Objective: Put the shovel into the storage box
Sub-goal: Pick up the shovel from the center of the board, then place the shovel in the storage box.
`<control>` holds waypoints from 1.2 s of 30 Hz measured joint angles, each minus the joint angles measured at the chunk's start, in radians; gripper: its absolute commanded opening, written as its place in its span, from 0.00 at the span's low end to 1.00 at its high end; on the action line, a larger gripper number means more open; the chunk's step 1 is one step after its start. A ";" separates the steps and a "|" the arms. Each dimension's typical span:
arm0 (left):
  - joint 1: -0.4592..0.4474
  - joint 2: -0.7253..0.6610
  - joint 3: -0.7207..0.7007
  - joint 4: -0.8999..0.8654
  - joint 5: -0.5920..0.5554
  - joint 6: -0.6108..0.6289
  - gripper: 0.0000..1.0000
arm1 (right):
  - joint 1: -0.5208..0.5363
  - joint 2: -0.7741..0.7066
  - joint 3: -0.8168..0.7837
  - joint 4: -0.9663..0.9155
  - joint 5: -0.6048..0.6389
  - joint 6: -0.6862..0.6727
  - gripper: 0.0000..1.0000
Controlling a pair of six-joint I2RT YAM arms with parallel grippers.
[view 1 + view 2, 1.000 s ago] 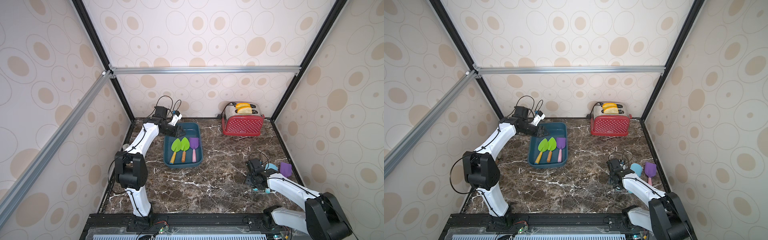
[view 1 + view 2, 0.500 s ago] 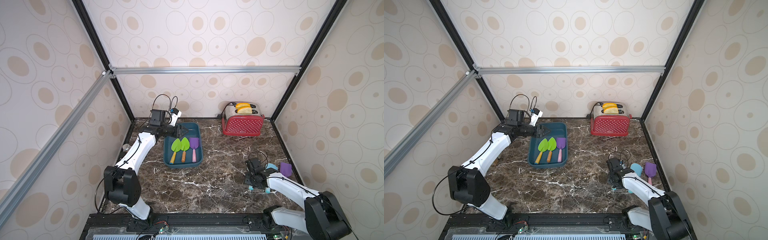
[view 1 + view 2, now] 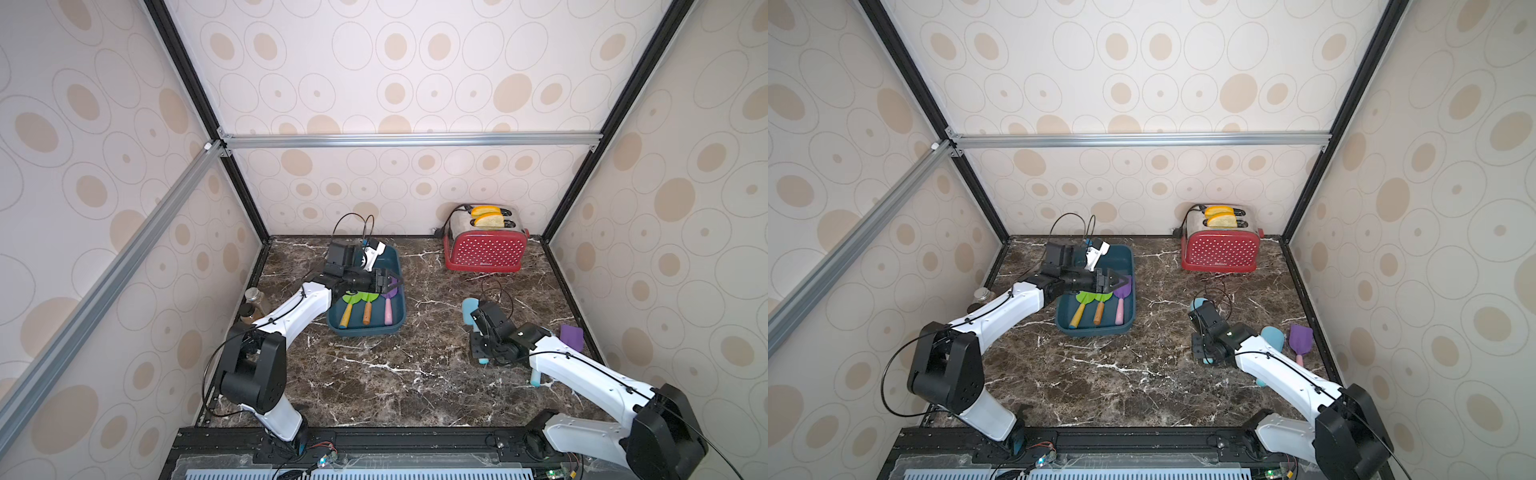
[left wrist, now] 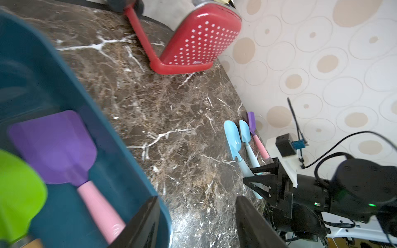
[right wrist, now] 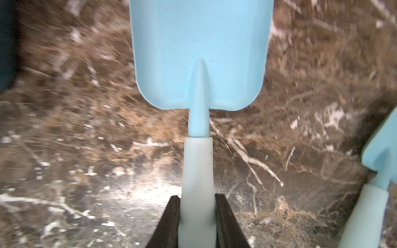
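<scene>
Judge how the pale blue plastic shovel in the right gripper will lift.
The pale blue plastic shovel probably lifts stiff and light: thin moulded blade. The right gripper pinches its smooth handle behind the blade, so it may pivot.

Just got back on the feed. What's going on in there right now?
The right claw is shut on the handle of a light blue shovel, out on the marble well away from the storage box. The box already holds two green shovels and a pink-handled purple shovel. The left claw is open above the box's right edge, holding nothing. A second light blue shovel and a loose purple shovel lie near the right wall.
</scene>
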 measured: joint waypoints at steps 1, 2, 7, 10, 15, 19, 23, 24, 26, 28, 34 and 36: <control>-0.023 0.003 0.000 0.009 0.000 -0.006 0.60 | 0.017 0.008 0.029 0.000 0.003 -0.009 0.00; -0.043 0.008 0.000 0.017 -0.002 -0.013 0.60 | 0.034 0.018 0.058 0.000 0.007 -0.019 0.00; -0.105 0.024 -0.004 0.052 -0.014 -0.045 0.59 | 0.104 0.077 0.173 -0.004 0.031 -0.065 0.00; -0.108 0.026 -0.013 0.081 -0.025 -0.071 0.59 | 0.122 0.101 0.212 -0.004 0.032 -0.088 0.00; -0.109 0.040 -0.016 0.125 -0.040 -0.107 0.58 | 0.137 0.121 0.242 -0.004 0.029 -0.112 0.00; -0.114 0.070 -0.016 0.169 -0.042 -0.137 0.56 | 0.168 0.134 0.253 -0.002 0.027 -0.121 0.00; -0.117 0.102 -0.016 0.188 -0.043 -0.156 0.47 | 0.196 0.158 0.266 -0.002 0.027 -0.129 0.00; -0.119 0.107 -0.016 0.190 -0.043 -0.161 0.43 | 0.202 0.164 0.270 0.000 0.027 -0.132 0.00; -0.121 0.113 -0.017 0.193 -0.042 -0.169 0.37 | 0.211 0.174 0.277 -0.001 0.027 -0.133 0.00; -0.123 0.114 -0.016 0.195 -0.042 -0.171 0.27 | 0.218 0.180 0.284 0.000 0.027 -0.134 0.00; -0.129 0.114 -0.016 0.217 -0.033 -0.226 0.03 | 0.228 0.199 0.294 -0.005 0.048 -0.134 0.00; -0.134 0.114 -0.015 0.225 -0.032 -0.244 0.01 | 0.231 0.216 0.294 -0.005 0.058 -0.130 0.01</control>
